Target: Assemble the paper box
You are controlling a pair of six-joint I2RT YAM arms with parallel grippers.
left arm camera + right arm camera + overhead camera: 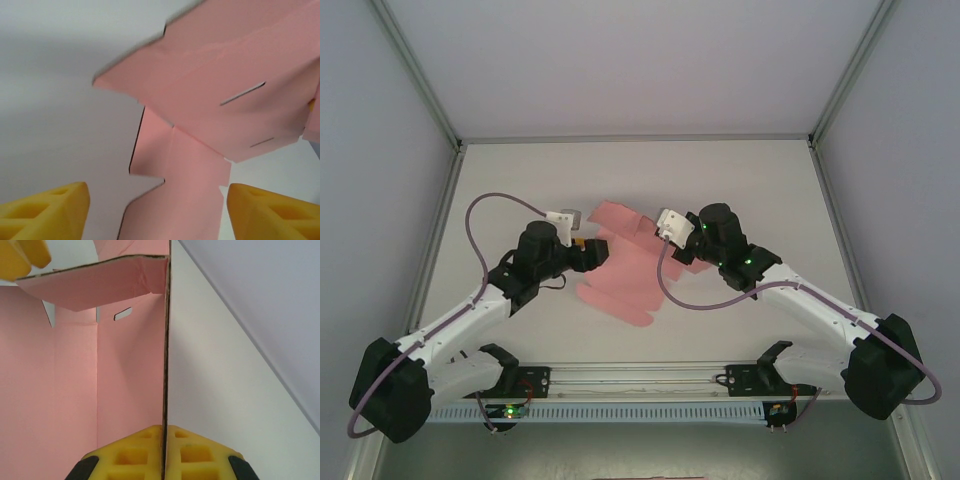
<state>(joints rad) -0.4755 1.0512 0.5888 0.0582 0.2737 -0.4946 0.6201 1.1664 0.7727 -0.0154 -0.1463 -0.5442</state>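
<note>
The pink paper box (620, 272) is a die-cut sheet, partly folded, lying mid-table between both arms. My right gripper (164, 440) is shut on one upright panel of it, the card's thin edge pinched between the yellow pads. A folded flap (95, 282) stands above that panel. My left gripper (157, 210) is open at the sheet's left side (594, 250). Its yellow fingers (55, 205) straddle a narrow pink flap (195, 180) without touching it. Two slots (242, 93) show in the panel beyond. From above, the right gripper (682, 255) sits at the sheet's right edge.
The white table (520, 180) stretches behind and to both sides of the sheet. Aluminium frame posts (440, 200) line the left and right edges. A rail with the arm bases (640, 380) runs along the near edge. A purple cable (500, 200) loops over the left arm.
</note>
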